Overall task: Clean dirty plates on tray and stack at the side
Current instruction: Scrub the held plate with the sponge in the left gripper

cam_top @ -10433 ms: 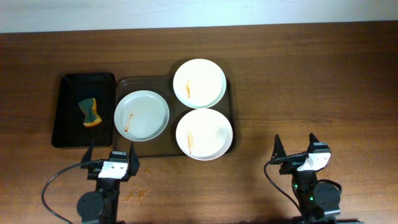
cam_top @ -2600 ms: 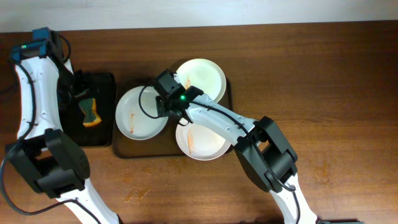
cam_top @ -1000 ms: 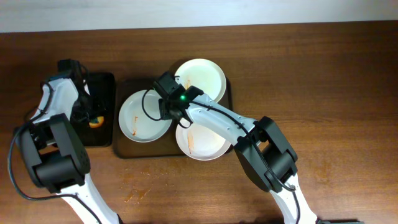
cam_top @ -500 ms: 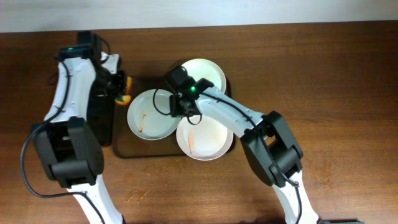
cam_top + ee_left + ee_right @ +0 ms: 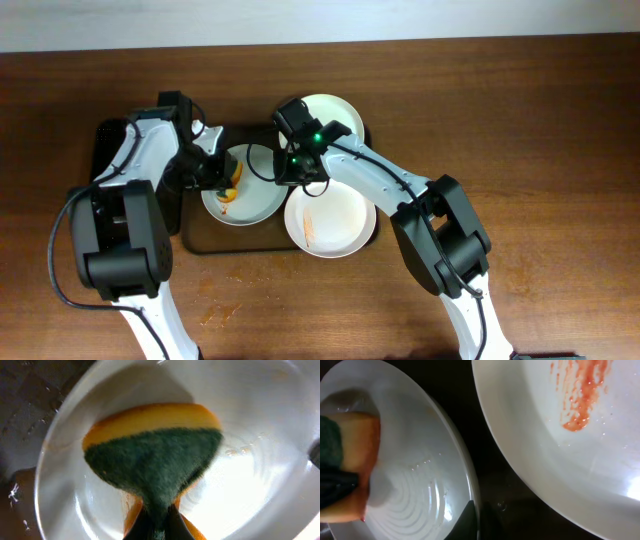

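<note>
Three white plates lie on the dark brown tray (image 5: 196, 236). In the overhead view my left gripper (image 5: 222, 180) is shut on a yellow-and-green sponge (image 5: 231, 191) and presses it into the left plate (image 5: 255, 205). The left wrist view shows the sponge (image 5: 155, 455) pinched in that gripper (image 5: 156, 519), against the plate's (image 5: 260, 460) inside. My right gripper (image 5: 300, 174) is shut on the same plate's right rim, and its wrist view shows the gripper (image 5: 479, 510) clamped over the rim of the plate (image 5: 420, 485). The back plate (image 5: 325, 115) and front plate (image 5: 335, 222) carry sauce smears (image 5: 582, 395).
A narrow black tray (image 5: 108, 150) sits left of the brown tray, partly under my left arm. Both arms cross over the tray area. Bare wooden table (image 5: 520, 140) stretches to the right, and a faint orange stain (image 5: 218, 313) marks the front.
My left gripper has carried the sponge from the black tray rightward and down onto the left plate. The right gripper has moved well left and toward the back, and closed on that plate's rim.
</note>
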Motion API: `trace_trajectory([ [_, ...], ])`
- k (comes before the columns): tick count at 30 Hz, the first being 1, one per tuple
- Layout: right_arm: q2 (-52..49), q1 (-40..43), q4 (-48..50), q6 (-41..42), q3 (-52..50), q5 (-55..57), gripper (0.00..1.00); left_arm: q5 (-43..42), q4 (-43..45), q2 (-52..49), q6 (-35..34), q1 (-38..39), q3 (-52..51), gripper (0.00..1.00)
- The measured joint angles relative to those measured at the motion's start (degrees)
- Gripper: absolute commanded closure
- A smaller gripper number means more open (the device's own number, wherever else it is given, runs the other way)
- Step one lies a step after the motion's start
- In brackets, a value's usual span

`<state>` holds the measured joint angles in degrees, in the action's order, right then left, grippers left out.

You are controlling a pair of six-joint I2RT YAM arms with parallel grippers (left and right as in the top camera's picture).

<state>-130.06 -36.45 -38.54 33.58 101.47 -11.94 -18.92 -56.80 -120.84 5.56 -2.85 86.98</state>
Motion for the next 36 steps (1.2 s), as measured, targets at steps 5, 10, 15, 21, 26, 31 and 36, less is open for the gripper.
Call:
trace_trajectory([
  [5,-0.7,0.0,0.0,0.0,0.0,-0.2,0.96,3.2,6.7,2.0,-5.5,0.5,-5.2,0.99],
  [10,-0.9,-0.3,0.0,-0.3,0.0,-0.9,0.96,4.9,4.0,2.6,-9.7,0.8,-5.9,0.99],
  [15,-1.5,-0.6,0.9,-0.9,0.0,-2.6,0.96,0.0,-5.5,2.4,-7.1,0.1,-7.0,0.99],
  [21,-1.9,-0.7,1.9,-0.9,0.0,-3.9,0.96,-0.3,-6.2,2.2,-5.7,0.2,-8.0,0.99],
  [26,-2.1,-0.6,2.6,-0.4,0.0,-4.2,0.96,6.6,1.3,3.4,-12.7,0.5,-7.7,0.99],
  [31,-2.3,-1.1,3.1,0.9,0.0,-5.4,0.96,20.2,3.9,3.8,-23.4,1.9,-7.0,0.99],
  [36,-2.3,-1.4,3.3,1.6,0.3,-6.3,0.96,27.5,8.6,3.8,-27.6,1.9,-7.1,0.99],
])
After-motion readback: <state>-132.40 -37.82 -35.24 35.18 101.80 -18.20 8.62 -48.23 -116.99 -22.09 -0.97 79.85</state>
